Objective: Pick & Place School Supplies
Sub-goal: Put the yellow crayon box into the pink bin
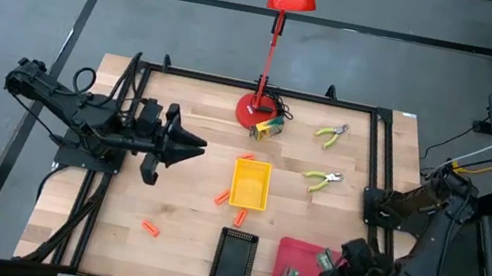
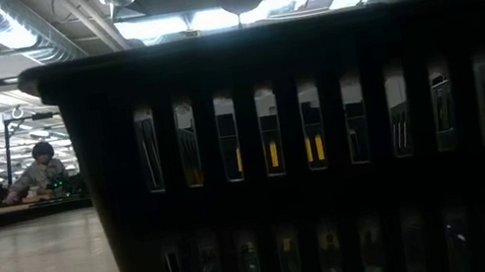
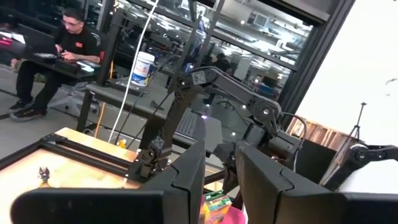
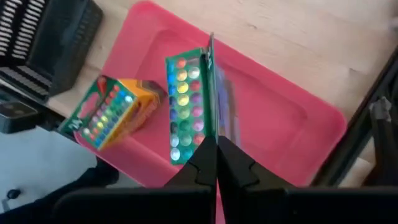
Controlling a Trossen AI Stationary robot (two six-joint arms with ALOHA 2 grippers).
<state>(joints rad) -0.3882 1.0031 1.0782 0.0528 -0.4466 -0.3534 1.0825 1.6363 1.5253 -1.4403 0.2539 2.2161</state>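
My right gripper [image 4: 216, 149] hangs over the red tray [image 1: 287, 252] at the table's near right, pointing down, shut on a green printed box [image 4: 186, 106]. A second printed box [image 4: 109, 112] lies flat in that tray. A third box [image 1: 268, 129] stands by the lamp base. Two pliers [image 1: 332, 133] [image 1: 323, 179] lie at the far right. Orange sticks [image 1: 150, 228] [image 1: 223, 196] [image 1: 240, 217] lie on the wood. My left gripper [image 1: 192, 145] waits raised at the left, pointing toward the table's right, nearly shut. My right gripper pinches the green box's thin upper edge [image 4: 211, 127] between its two shut fingers, at the end of the box nearest them. The fingers come from above, pointing down, in line with that edge. The box stands on edge over the red tray; whether its underside touches the tray I cannot tell.
A yellow tray [image 1: 247, 199] sits mid-table and a black slotted tray [image 1: 235, 258] at the near edge; its wall [image 2: 327, 161] fills the low view. A red desk lamp [image 1: 256, 109] stands at the far side. A black frame [image 1: 376, 151] rims the table. A person [image 3: 68, 37] sits beyond.
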